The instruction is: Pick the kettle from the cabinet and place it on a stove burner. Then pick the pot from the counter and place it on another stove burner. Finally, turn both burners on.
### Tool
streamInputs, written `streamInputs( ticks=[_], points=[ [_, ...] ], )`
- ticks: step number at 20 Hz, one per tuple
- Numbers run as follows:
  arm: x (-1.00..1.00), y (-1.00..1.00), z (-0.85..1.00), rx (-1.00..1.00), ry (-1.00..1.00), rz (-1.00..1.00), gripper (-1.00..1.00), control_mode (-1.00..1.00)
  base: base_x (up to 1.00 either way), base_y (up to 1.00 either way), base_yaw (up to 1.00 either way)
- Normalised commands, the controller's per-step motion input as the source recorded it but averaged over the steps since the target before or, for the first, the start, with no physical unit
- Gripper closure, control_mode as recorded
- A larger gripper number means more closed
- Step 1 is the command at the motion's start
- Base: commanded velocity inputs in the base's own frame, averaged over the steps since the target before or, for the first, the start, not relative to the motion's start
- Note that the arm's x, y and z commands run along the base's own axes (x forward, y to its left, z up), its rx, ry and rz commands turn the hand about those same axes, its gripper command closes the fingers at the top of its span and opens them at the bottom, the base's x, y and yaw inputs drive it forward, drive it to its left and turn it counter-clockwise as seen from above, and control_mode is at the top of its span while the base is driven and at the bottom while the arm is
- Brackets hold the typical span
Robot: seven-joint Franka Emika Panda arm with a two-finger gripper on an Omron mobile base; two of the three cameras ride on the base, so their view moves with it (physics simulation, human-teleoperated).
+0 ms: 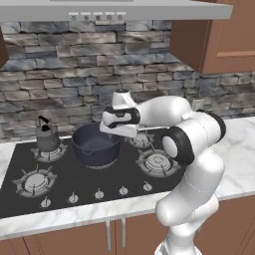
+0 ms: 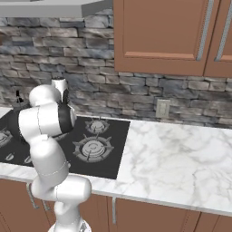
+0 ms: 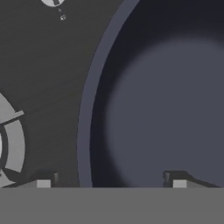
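Note:
The dark blue-black pot (image 1: 94, 145) sits in the middle of the black cooktop (image 1: 79, 182), between the burners. The small grey kettle (image 1: 48, 137) stands upright on the back-left burner (image 1: 50, 152). My gripper (image 1: 114, 134) hangs over the pot's right rim. In the hand view the gripper (image 3: 111, 183) is open. Its fingertips (image 3: 43, 182) stand wide apart on either side of the pot's rim (image 3: 85, 131) and touch nothing. The pot's inside (image 3: 175, 109) is empty.
Free burners lie front left (image 1: 35, 183), front right (image 1: 158, 162) and back right (image 1: 142, 140). Small knobs (image 1: 98, 193) line the cooktop's front. The white marble counter (image 2: 181, 154) runs to the right, under a brown wall cabinet (image 2: 158, 36). A stone wall (image 1: 74, 60) stands behind.

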Motion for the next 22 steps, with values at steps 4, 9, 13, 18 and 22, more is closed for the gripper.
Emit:
streamInputs(
  ticks=[4,9,13,18,22],
  points=[
    [-0.16,0.0,0.33,0.0,0.03,0.0,-1.0,-1.0,0.0,0.0,0.0],
    [-0.21,0.0,0.4,0.0,0.04,-0.01,-1.0,-1.0,0.0,0.0,0.0],
    [-0.3,0.0,0.33,0.0,0.06,-0.01,-1.0,-1.0,0.0,0.0,0.0],
    [-0.41,0.0,0.28,0.0,0.04,0.0,-1.0,-1.0,0.0,0.0,0.0],
    [-0.5,0.0,0.22,0.0,0.02,0.0,-1.0,-1.0,0.0,0.0,0.0]
  ],
)
